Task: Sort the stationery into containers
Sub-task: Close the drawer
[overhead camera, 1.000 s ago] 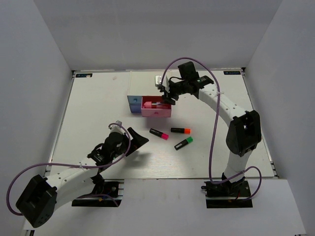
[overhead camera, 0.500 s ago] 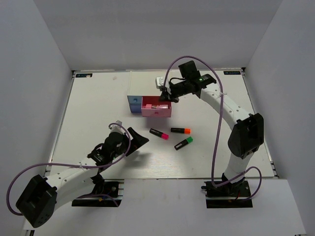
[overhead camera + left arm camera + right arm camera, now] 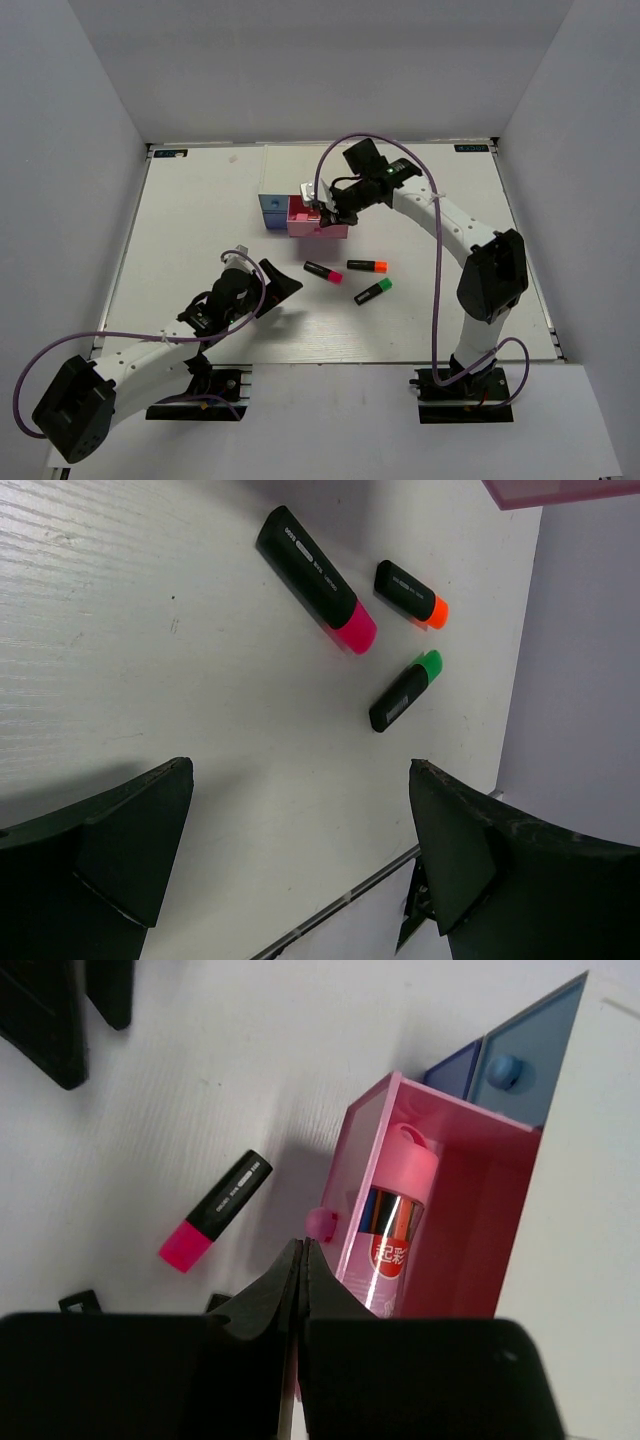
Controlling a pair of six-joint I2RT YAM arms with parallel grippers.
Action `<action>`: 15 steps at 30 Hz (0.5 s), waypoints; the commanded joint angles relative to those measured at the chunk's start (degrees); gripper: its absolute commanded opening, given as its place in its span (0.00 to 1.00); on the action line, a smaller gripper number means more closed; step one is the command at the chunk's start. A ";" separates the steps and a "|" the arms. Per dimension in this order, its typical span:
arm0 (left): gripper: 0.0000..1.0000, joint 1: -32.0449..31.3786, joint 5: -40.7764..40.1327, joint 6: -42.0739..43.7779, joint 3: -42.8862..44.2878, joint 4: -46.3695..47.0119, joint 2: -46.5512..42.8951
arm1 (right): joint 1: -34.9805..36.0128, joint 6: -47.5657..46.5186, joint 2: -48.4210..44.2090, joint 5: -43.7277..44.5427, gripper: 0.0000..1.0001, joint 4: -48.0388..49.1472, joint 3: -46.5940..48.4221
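**Right jaws closed over the open pink drawer**

The right gripper (image 3: 300,1245) hangs above the pulled-out pink drawer (image 3: 365,1160) of the white chest (image 3: 590,1180). Its jaws are pressed together, tips just beside the drawer's knob (image 3: 320,1223). A pink-capped stick (image 3: 400,1220) lies inside the drawer. On the counter (image 3: 200,220), near the chest, lie 3 markers: pink highlighter (image 3: 323,271), orange highlighter (image 3: 367,265) and green highlighter (image 3: 372,291). The left gripper (image 3: 282,283) hovers beside them, jaws wide open.

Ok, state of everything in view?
Pink drawer: open, tube lying inside.
Light blue drawer: shut.
Pink highlighter: capped, lying loose.
Orange highlighter: capped, lying loose.
Green highlighter: capped, lying loose.
Left end effector: open, empty.
Right end effector: shut, empty, beside pink drawer.
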 commanded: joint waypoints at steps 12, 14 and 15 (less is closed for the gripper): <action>1.00 0.09 -0.12 0.53 1.12 -0.20 -0.49 | 2.02 7.09 4.52 16.56 0.00 10.00 -1.57; 1.00 0.09 -0.12 0.53 1.12 -0.20 -0.49 | 2.20 7.97 4.69 17.70 0.00 12.29 -1.56; 1.00 0.09 -0.12 0.53 1.12 -0.20 -0.49 | 2.29 8.93 4.69 18.93 0.00 13.08 -1.56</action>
